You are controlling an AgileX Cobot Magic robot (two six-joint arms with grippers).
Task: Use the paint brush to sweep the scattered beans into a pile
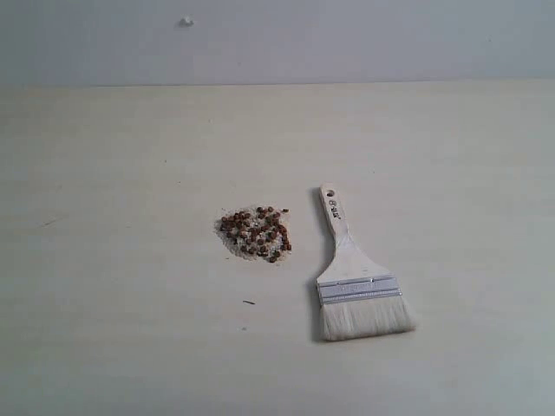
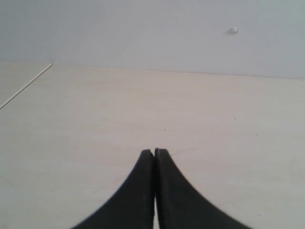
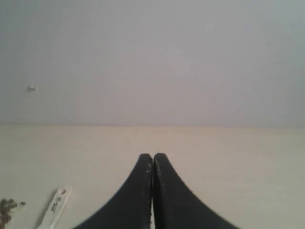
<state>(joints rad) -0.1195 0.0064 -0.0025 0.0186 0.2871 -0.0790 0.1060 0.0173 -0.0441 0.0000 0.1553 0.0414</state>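
Note:
The reddish-brown beans with whitish crumbs lie gathered in a compact pile (image 1: pixel 254 233) at the middle of the table. Just to its right the paint brush (image 1: pixel 351 276) lies flat, pale bristles toward the near edge, handle hole pointing away. Neither arm shows in the exterior view. My left gripper (image 2: pixel 155 151) is shut with nothing in it, over bare tabletop. The right gripper (image 3: pixel 153 156) is shut and empty too; in its view the brush handle end (image 3: pixel 56 206) and a few beans (image 3: pixel 6 208) appear at the frame's edge, apart from the fingers.
The pale table (image 1: pixel 130 156) runs back to a grey wall with a small white knob (image 1: pixel 186 22). A tiny dark speck (image 1: pixel 249 302) lies near the pile. A seam or table edge (image 2: pixel 26 85) shows in the left wrist view.

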